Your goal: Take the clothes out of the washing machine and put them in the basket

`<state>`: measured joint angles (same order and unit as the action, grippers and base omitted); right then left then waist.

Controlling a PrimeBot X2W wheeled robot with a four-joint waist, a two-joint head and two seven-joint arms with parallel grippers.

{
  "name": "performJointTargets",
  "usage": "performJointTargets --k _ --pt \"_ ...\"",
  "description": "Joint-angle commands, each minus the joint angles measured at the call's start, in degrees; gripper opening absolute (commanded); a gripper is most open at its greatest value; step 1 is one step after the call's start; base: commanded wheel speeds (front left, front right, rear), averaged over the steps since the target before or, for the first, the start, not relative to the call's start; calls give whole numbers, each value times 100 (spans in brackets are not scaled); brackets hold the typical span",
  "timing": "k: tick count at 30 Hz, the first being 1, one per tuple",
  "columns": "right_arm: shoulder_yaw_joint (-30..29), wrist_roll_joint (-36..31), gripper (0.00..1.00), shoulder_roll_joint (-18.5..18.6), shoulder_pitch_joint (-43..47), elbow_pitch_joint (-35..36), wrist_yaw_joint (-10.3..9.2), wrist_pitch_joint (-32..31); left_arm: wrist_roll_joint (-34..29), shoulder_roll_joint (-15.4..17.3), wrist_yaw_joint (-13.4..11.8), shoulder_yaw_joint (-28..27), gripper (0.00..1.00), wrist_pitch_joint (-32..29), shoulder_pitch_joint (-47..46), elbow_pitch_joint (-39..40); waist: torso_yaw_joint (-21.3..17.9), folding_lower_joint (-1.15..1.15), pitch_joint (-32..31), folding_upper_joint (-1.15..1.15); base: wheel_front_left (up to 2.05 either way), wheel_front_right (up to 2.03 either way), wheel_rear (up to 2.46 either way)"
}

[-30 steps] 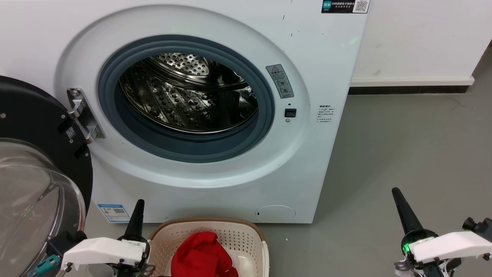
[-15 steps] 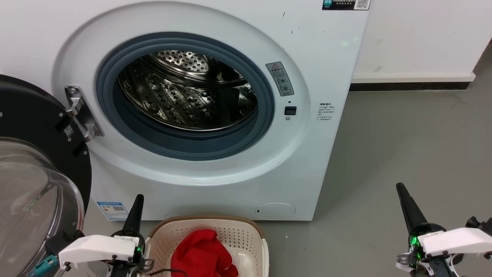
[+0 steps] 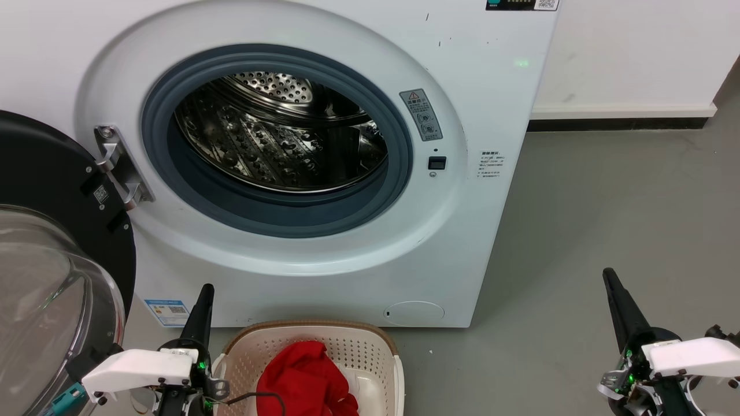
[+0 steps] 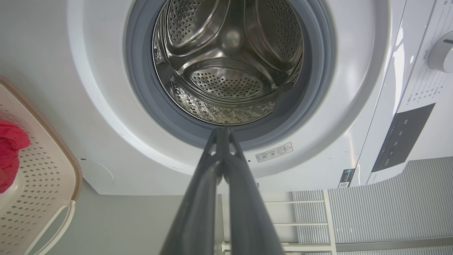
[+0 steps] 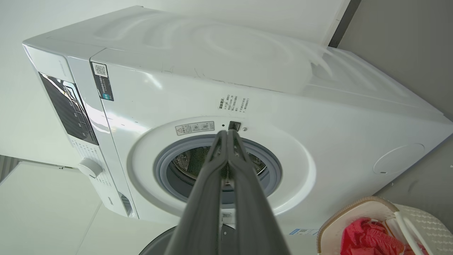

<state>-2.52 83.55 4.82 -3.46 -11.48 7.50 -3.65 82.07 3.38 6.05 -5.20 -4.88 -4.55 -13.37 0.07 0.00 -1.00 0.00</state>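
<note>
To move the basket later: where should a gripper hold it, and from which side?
Probably the white loop handle on the laundry basket's right side, from above: the loop stands off the perforated wall, leaving a gap for one finger.

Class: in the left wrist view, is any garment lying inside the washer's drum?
No, the drum shows bare perforated steel; the red clothes lie in the basket.

Washing machine (image 3: 491, 86): warning-triangle sticker (image 3: 421, 115), QR code label (image 5: 102, 81).
</note>
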Motion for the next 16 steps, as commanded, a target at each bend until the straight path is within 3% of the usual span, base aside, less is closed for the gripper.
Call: performJointTargets --k 1,16 --pt "-27 154 0 2 -127 -32 -1 -27 137 -10 44 -30 0 -36 -99 2 0 0 9 0 0 0 0" --pt "-130 805 0 -19 -254 -190 -2 -87 764 -41 126 -116 0 -139 -171 -54 -5 0 81 0 0 0 0"
